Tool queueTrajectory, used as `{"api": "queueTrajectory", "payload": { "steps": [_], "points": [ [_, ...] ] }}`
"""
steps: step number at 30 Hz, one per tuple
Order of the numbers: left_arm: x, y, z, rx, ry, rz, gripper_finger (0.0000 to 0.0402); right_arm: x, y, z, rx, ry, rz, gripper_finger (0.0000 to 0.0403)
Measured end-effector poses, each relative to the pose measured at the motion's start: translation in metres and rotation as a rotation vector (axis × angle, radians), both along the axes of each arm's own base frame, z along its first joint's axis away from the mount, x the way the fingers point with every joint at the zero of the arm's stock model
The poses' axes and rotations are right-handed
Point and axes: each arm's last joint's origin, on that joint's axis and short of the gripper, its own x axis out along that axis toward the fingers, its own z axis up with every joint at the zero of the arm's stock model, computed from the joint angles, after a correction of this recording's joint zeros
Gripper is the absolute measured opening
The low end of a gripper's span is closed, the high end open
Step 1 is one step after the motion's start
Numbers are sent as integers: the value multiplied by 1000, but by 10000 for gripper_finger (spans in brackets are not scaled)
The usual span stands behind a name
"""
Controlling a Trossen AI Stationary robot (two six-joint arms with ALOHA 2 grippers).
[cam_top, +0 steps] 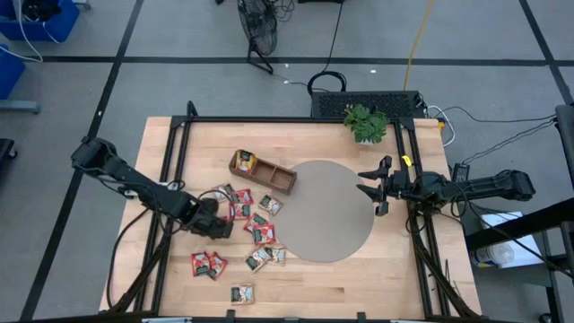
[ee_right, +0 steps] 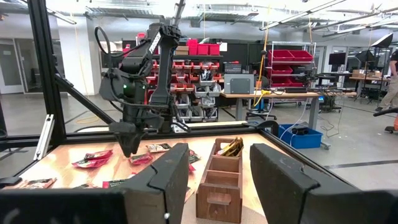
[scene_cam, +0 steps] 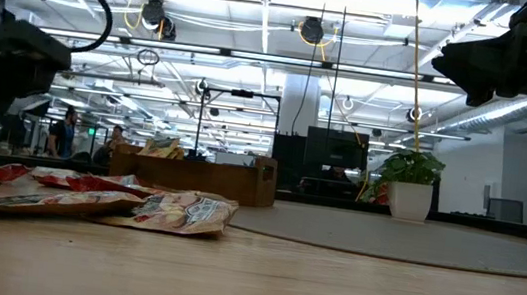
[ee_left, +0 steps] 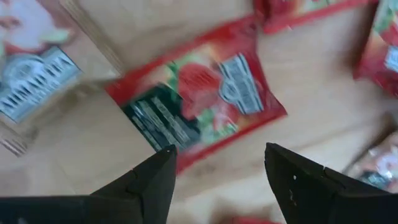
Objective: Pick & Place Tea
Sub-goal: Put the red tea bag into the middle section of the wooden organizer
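Hovering with jaws wide, left gripper (cam_top: 218, 226) straddling a red sachet (ee_left: 199, 99) beside the tray (cam_top: 263, 172), presumably for pickup; right gripper (cam_top: 370, 187) idling open past the tray's far end.

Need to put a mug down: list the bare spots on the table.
Free: the round grey mat, the wood strip along the front edge right of the lone sachet, and the back-left corner behind the wooden tray. Crowded: the sachet cluster around the left end effector.

Open right hand (ee_right: 214, 180), wooden tray (ee_right: 219, 182), perhaps red sachets (ee_right: 92, 159), left arm (ee_right: 138, 81)
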Motion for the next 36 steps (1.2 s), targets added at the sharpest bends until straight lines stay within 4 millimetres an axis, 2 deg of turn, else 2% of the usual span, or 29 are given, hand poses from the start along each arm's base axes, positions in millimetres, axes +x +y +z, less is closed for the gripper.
{"api": "queueTrajectory", "payload": {
  "steps": [6, 12, 16, 21, 27, 33, 36],
  "points": [
    [-5, 5, -10, 9, 8, 53, 243, 0, 0, 0, 0, 0, 0, 155],
    [-4, 13, -13, 41, 5, 65, 243, 0, 0, 0, 0, 0, 0, 155],
    [-2, 20, -13, 119, -20, 71, 243, 0, 0, 0, 0, 0, 0, 155],
    [1, 32, -14, 303, -63, 53, 243, 0, 0, 0, 0, -1, 0, 155],
    [8, 43, -12, 428, -102, -66, 243, 0, 0, 0, 0, 0, 0, 155],
    [14, 43, -10, 402, -151, -231, 243, 0, 0, 0, 0, 0, 0, 155],
    [14, 43, -11, 391, -145, -233, 243, 0, 0, 0, 0, 0, 0, 155]
  ]
}}
